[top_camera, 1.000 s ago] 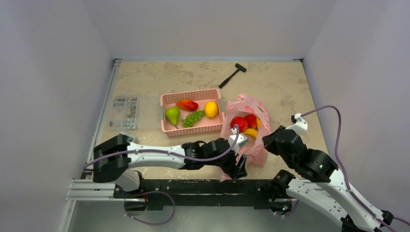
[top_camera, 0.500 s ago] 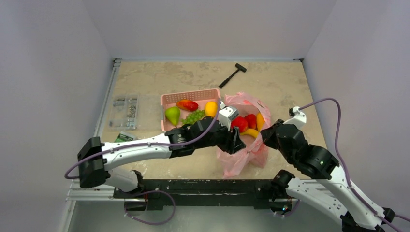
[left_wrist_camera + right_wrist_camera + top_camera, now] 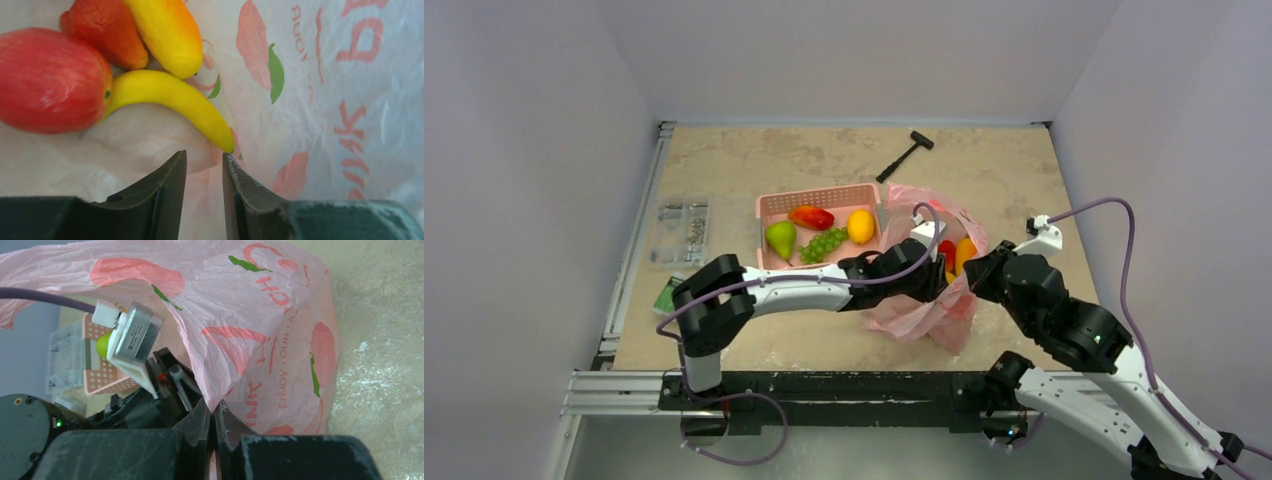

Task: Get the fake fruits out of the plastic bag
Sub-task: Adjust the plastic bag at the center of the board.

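Observation:
The pink plastic bag (image 3: 921,316) lies right of centre, its mouth held up. My right gripper (image 3: 213,412) is shut on the bag's (image 3: 260,315) rim at the near right side. My left gripper (image 3: 204,157) is inside the bag, its jaws a narrow gap apart with only bag film behind them. The yellow banana (image 3: 170,102) lies just ahead, its tip below and beyond the right fingertip (image 3: 231,167). A red apple (image 3: 50,80), an orange-yellow oval fruit (image 3: 167,32) and a red-orange fruit (image 3: 107,30) lie beyond it. From above, only red (image 3: 948,254) and orange (image 3: 965,250) patches show past the left wrist.
A rigid pink basket (image 3: 819,198) left of the bag holds a green pear (image 3: 780,238), grapes (image 3: 822,243), a yellow fruit (image 3: 861,226) and a red-orange fruit (image 3: 811,216). A black hammer (image 3: 905,155) lies at the back. A clear parts box (image 3: 682,230) sits far left.
My left arm swung from the bag's near side into its mouth, and its jaws narrowed. My right gripper kept its hold on the rim, shifting slightly.

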